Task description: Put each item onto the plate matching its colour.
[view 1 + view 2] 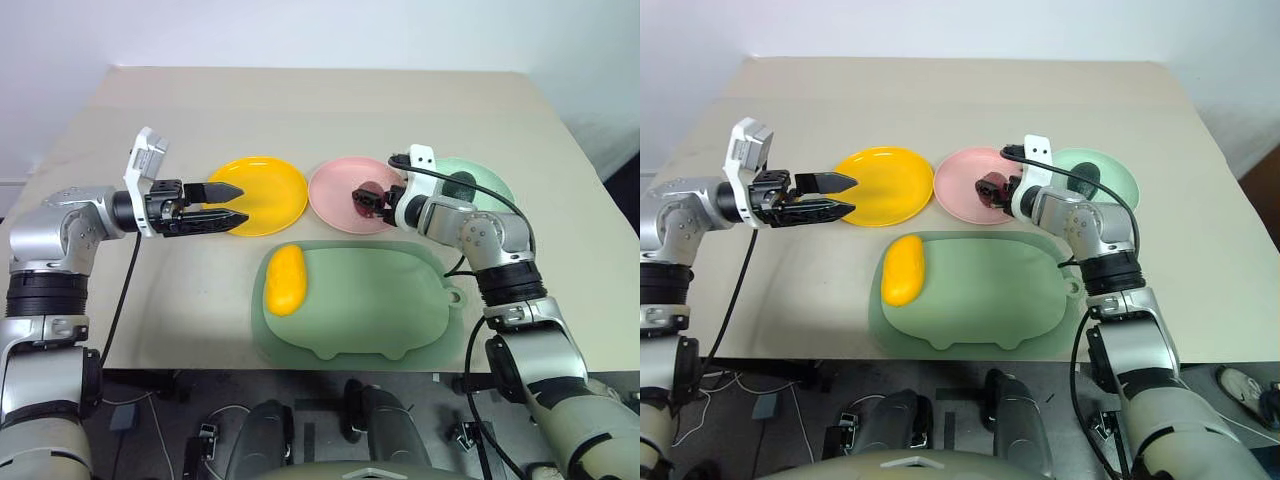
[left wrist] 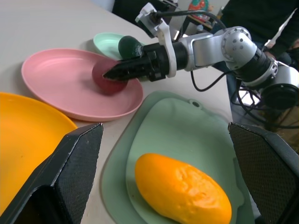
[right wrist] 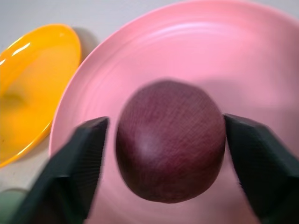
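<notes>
The round dark purple-red fruit (image 1: 368,192) rests on the pink plate (image 1: 335,205). My right gripper (image 1: 366,197) reaches over that plate, open, one finger on each side of the fruit (image 3: 170,147) with a narrow gap to each. The yellow mango (image 1: 286,279) lies on the left part of the sage-green pig-shaped mat (image 1: 380,305). The dark green avocado (image 1: 460,185) sits on the green plate (image 1: 490,180). My left gripper (image 1: 232,204) hovers open over the near left edge of the yellow plate (image 1: 265,195), pointing right and holding nothing.
The three plates stand in a row across the middle of the beige table (image 1: 320,110), with the mat in front of them near the table's front edge. Bare tabletop lies behind the plates and to both sides.
</notes>
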Action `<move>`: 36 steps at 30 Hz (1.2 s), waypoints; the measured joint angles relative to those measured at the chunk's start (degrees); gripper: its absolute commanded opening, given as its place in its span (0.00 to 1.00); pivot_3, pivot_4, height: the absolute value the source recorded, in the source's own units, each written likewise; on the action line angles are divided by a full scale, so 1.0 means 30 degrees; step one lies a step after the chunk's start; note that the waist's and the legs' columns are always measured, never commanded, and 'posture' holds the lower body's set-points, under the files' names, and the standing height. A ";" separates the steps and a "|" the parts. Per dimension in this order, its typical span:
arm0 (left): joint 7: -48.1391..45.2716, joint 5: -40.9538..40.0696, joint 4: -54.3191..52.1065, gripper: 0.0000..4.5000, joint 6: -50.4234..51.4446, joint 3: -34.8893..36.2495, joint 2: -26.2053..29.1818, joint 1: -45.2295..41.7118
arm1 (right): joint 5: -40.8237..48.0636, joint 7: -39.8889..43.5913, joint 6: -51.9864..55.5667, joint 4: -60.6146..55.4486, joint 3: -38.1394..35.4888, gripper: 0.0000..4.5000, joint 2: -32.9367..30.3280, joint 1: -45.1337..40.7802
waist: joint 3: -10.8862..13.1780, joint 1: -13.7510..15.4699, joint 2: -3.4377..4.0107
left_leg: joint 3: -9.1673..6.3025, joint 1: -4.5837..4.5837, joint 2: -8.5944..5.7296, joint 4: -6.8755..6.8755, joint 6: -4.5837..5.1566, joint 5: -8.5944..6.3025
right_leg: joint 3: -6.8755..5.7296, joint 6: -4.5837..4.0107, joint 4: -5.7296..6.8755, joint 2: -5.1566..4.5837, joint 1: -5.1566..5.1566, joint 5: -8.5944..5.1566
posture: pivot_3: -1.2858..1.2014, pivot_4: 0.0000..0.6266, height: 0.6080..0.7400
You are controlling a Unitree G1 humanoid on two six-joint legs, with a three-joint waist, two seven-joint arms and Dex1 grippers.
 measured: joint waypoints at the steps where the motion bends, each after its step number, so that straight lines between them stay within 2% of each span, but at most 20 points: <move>1: 0.0003 -0.0004 -0.0094 1.00 0.0011 0.0010 0.0014 0.0069 | -0.0321 0.0098 -0.0052 0.0015 -0.0111 0.99 0.0154 -0.0008 | 0.0000 0.0007 0.0000 | -0.0001 0.0000 0.0000 0.0001 0.0000 0.0000 | -0.0001 0.0000 0.0000 0.0000 0.0001 0.0000 | 0.52 0.24 1.00; 6: 0.0007 -0.0016 -0.0279 1.00 0.0163 0.0116 0.0124 0.0234 | -0.1697 0.0267 -0.0382 0.0159 -0.1059 0.99 0.0528 -0.0443 | 0.0000 0.0001 0.0001 | -0.0001 0.0002 -0.0001 0.0001 -0.0003 0.0001 | -0.0002 0.0001 0.0002 -0.0001 0.0001 0.0000 | 0.52 0.24 1.00; 11: 0.0004 -0.0019 -0.0280 1.00 0.0277 0.0188 0.0118 0.0233 | -0.2688 -0.0040 -0.2206 -0.0172 -0.2539 0.99 0.1403 -0.0498 | 0.0001 -0.0011 0.0003 | 0.0000 0.0003 -0.0002 -0.0001 -0.0006 0.0003 | -0.0002 0.0001 0.0004 0.0000 0.0000 0.0000 | 0.52 0.24 1.00; 15: 0.0005 -0.0021 -0.0282 1.00 0.0408 0.0188 0.0100 0.0231 | -0.1595 0.1440 -0.1740 -0.1747 -0.4258 0.99 0.1193 -0.0487 | 0.0003 0.0024 0.0007 | -0.0001 0.0001 -0.0002 -0.0001 -0.0007 0.0004 | -0.0001 0.0001 0.0003 -0.0001 0.0001 0.0001 | 0.52 0.24 1.00; 17: 0.0003 -0.0027 -0.0286 1.00 0.0421 0.0188 0.0052 0.0230 | 0.0001 0.2547 -0.0396 -0.2786 -0.5193 0.99 0.0910 -0.0471 | 0.0003 0.0023 0.0007 | -0.0005 0.0004 -0.0001 -0.0001 -0.0006 0.0004 | -0.0001 0.0000 0.0005 0.0000 0.0004 0.0001 | 0.52 0.24 1.00; 21: -0.0013 -0.0034 -0.0279 1.00 0.0444 0.0186 -0.0054 0.0232 | 0.2662 0.5809 0.2542 -0.4129 -0.6129 0.99 -0.1297 0.0003 | 0.0003 0.0097 0.0006 | -0.0014 0.0004 -0.0006 0.0000 -0.0001 0.0000 | -0.0004 0.0001 -0.0002 -0.0002 0.0017 0.0001 | 0.52 0.24 1.00; 27: -0.0062 -0.0036 -0.0263 1.00 0.0446 0.0175 -0.0353 0.0230 | 0.3829 1.0764 0.4606 -0.5418 -0.6027 0.99 -0.4787 0.2180 | 0.0002 0.0036 0.0005 | -0.0003 0.0016 -0.0008 0.0000 0.0084 -0.0047 | 0.0001 0.0000 0.0001 0.0005 0.0016 0.0002 | 0.52 0.24 1.00; 36: -0.0129 -0.0030 -0.0297 1.00 0.0526 0.0118 -0.0416 0.0152 | 0.3677 1.8751 0.3866 -0.6655 -0.5161 0.99 -0.8755 0.5927 | 0.0002 0.0098 0.0004 | -0.0005 0.0018 -0.0010 0.0012 0.0085 -0.0048 | 0.0000 0.0007 -0.0006 0.0003 0.0021 0.0012 | 0.52 0.24 1.00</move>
